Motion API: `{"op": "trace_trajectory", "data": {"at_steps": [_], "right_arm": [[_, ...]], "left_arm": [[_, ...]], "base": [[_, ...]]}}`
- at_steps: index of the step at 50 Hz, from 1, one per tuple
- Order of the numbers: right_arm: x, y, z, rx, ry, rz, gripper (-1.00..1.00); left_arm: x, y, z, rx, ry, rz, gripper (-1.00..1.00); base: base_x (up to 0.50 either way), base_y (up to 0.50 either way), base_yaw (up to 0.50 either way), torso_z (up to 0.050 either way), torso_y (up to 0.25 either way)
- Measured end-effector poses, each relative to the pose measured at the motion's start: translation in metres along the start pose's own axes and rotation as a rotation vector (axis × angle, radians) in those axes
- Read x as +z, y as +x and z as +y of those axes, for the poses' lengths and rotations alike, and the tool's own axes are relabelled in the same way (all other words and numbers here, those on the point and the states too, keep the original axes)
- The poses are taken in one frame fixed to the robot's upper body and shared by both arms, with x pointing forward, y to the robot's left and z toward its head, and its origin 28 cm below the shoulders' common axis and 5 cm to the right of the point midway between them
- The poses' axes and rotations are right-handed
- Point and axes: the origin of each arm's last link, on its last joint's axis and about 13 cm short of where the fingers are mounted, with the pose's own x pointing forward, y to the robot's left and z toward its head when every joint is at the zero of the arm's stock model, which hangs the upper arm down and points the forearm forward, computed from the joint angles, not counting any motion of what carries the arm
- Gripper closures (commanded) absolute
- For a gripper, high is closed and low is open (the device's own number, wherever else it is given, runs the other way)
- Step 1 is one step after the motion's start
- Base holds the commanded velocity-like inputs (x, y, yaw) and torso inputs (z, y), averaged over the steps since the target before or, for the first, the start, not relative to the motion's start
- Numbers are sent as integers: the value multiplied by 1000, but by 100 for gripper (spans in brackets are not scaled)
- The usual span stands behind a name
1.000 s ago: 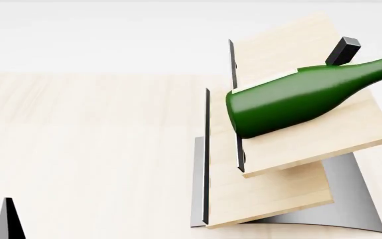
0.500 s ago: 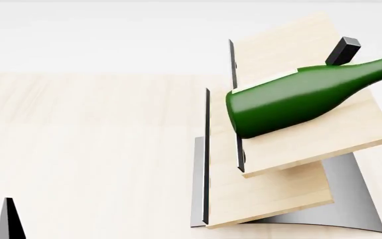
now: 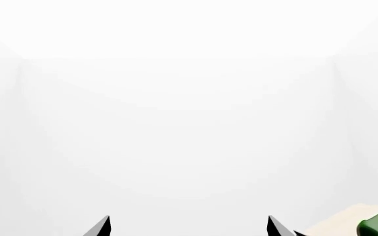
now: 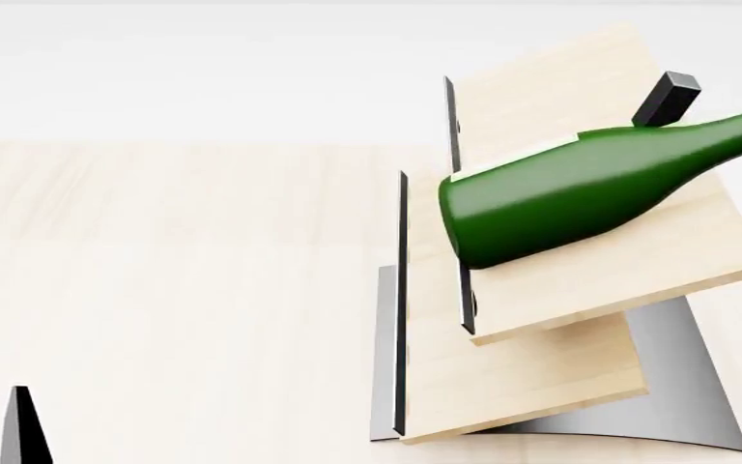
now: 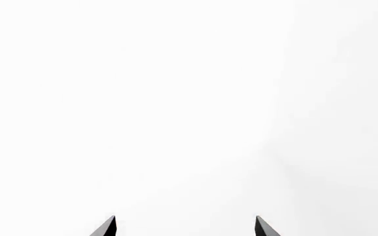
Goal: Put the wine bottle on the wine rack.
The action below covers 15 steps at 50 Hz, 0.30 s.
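Because the wine bottle lies on the slanted wine rack, stopped by its edge strip, both hands, left hand and right hand, stand spread and empty, well apart from it.

I'm seeing the wine bottle showing glossy dark green, the wine rack looking pale wood with thin black edge strips, black peg, grey metal base, the table showing light woodgrain

We see the wine bottle as smooth, glossy dark green glass with soft highlights along its side. The wine rack has matt pale wood boards with faint grain, thin black edge strips, and a smooth brushed grey metal base, and the table under it is matt light wood.
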Motion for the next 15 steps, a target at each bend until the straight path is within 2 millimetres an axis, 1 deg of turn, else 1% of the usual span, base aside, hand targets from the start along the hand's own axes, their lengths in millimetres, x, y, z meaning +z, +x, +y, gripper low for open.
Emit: {"op": "trace_trajectory", "data": {"at_steps": [15], "right_arm": [[51,-1,15,70,-50,-129,-100]], "left_arm": [[0,0,-1,-4,0,0,-100]], "base": [[0,0,0,0,0]]}}
